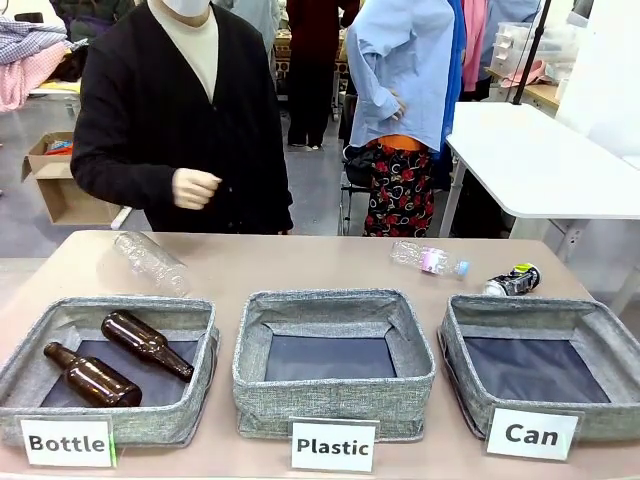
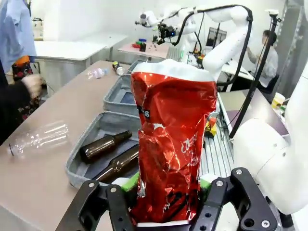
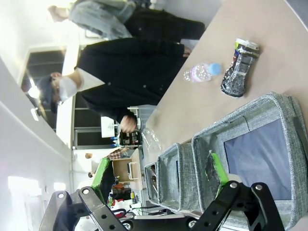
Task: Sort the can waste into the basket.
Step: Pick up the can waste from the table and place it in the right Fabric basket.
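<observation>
In the left wrist view my left gripper (image 2: 166, 195) is shut on the shiny red crushed can (image 2: 173, 144), held upright short of the bin with the brown bottles. The black and silver crushed can (image 1: 512, 281) lies on the table just behind the grey basket labelled "Can" (image 1: 455, 345), whose dark floor is bare. In the right wrist view the same can (image 3: 239, 67) lies beyond the basket's rim (image 3: 250, 120). My right gripper (image 3: 161, 178) is open short of that basket, with nothing between its green pads (image 3: 216, 168).
The "Bottle" bin (image 1: 60, 318) holds two brown glass bottles (image 1: 145, 344). The "Plastic" bin (image 1: 250, 375) stands in the middle. A clear plastic bottle (image 1: 150, 262) and a small pink-labelled one (image 1: 430, 260) lie on the table. The person's fist (image 1: 195, 188) hovers past the far edge.
</observation>
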